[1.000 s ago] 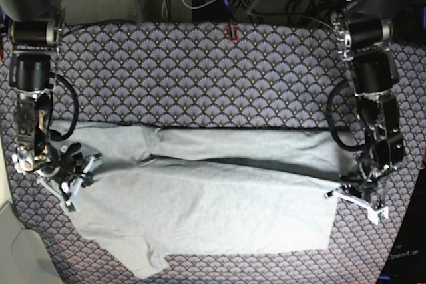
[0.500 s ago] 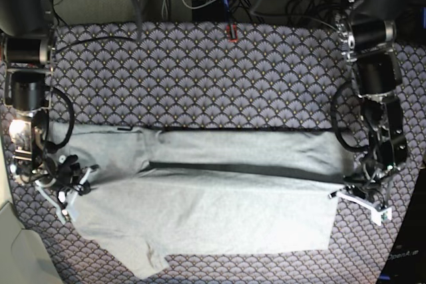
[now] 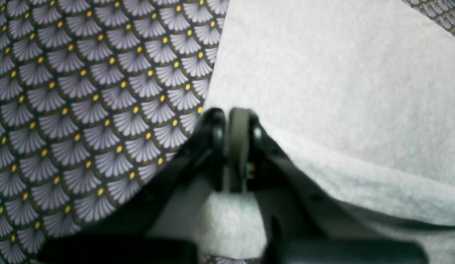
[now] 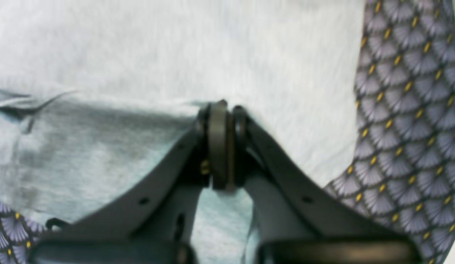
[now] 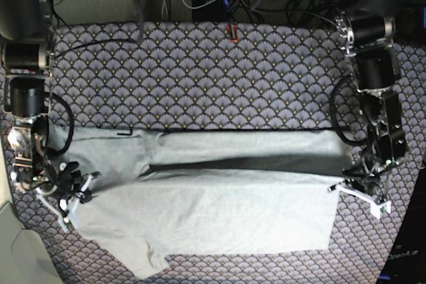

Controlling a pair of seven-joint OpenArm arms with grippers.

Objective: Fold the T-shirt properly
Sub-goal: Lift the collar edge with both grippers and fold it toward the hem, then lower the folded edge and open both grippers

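**A:** Start with the tablecloth (image 5: pixel 200 71). It covers the whole work surface, and the T-shirt (image 5: pixel 213 217) lies flat across its lower half, running from about 9 o'clock to 3 o'clock. The whole band of cloth toward 12 o'clock is bare, so that looks like your open room for carrying a fold.

**B:** And the shirt itself, how will it behave for you?

**A:** Judge it as light, soft and limp. It will sag and drag between your two holds, and it can slide over the tablecloth, so keep it taut. One long flap is still held up between the grippers; you see its dark shadowed edge (image 5: pixel 239 163) running across the middle.

**B:** Where do you take hold?

**A:** At the two short ends, on the folded edge. Your right gripper (image 5: pixel 70 194), at 9 o'clock in the base view, is clenched on the shirt there; its wrist view shows the jaws pressed together with grey cloth (image 4: pixel 139 146) gathered at the tips. Your left gripper (image 5: pixel 363 194), at 3 o'clock, is likewise clamped on the shirt's edge, right where fabric meets tablecloth (image 3: pixel 102 110).

**B:** Anything tight?

**A:** The sleeve (image 5: pixel 143 261) at 7 o'clock lies near the table's lower edge.
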